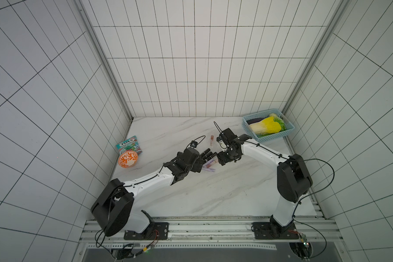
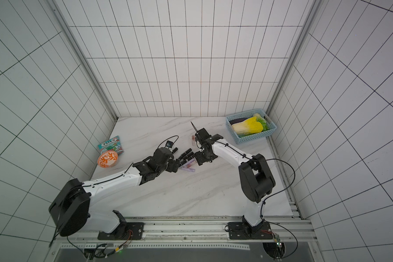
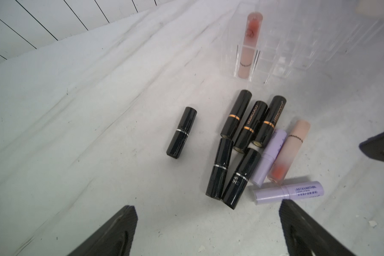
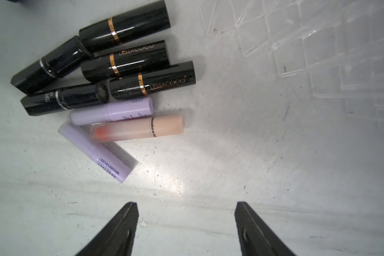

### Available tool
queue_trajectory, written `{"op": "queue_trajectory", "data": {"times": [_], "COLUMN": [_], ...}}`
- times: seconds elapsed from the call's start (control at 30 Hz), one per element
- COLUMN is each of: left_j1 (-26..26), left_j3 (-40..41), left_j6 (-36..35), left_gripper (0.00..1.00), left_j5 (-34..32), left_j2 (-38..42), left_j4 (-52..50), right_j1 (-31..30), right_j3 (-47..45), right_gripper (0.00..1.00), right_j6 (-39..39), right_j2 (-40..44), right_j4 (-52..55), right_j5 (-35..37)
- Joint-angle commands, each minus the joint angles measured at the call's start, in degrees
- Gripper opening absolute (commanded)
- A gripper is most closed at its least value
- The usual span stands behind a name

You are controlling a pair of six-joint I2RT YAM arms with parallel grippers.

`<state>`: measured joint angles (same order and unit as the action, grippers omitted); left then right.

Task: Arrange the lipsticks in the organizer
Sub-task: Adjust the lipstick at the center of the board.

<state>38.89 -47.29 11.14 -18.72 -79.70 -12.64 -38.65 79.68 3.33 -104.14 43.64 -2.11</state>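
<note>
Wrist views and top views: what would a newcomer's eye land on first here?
The heap of lipsticks lies flat on the marble table, black, lavender and pink tubes bunched between the open left hand and open right hand. Next, the one pink tube standing upright in a slot of the clear organizer just beyond the heap. In both top views the blue basket with a yellow cabbage marks the far right corner.

- The clear organizer (image 3: 297, 44) holds one pink gloss tube (image 3: 249, 44) upright in an end slot.
- At six o'clock of it, five black lipsticks (image 3: 248, 124) lie bunched on the table (image 3: 98, 110).
- A lone black lipstick (image 3: 181, 132) lies apart at nine o'clock of them.
- The left fingers (image 3: 115, 230) are spread wide and empty.
</note>
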Motion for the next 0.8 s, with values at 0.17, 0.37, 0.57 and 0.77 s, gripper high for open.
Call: {"op": "queue_trajectory", "data": {"times": [0.17,0.37,0.57,0.77], "left_j1": [-16.2,-18.5,-18.5,-18.68], "left_j3": [-10.91,-16.08,-16.17,-16.78], "left_j6": [-0.53,0.2,1.09,0.11], "left_gripper": [0.86,0.73,0.71,0.73], "left_j5": [18.75,27.56,31.36,29.52], "left_j2": [-11.92,-20.43,-23.23,-25.7], "left_j4": [1.31,1.41,1.68,1.66], "right_j1": [-0.48,-0.46,-0.46,-0.64], "right_j3": [-0.22,-3.53,-2.39,-1.49], "right_gripper": [0.72,0.72,0.72,0.7], "right_j6": [0.0,-0.44,-1.3,-1.94], "right_j2": [1.48,4.15,4.04,4.36], "right_j4": [-0.41,-0.86,-0.04,1.36], "right_j5": [-1.93,-1.31,-1.46,-1.79]}}
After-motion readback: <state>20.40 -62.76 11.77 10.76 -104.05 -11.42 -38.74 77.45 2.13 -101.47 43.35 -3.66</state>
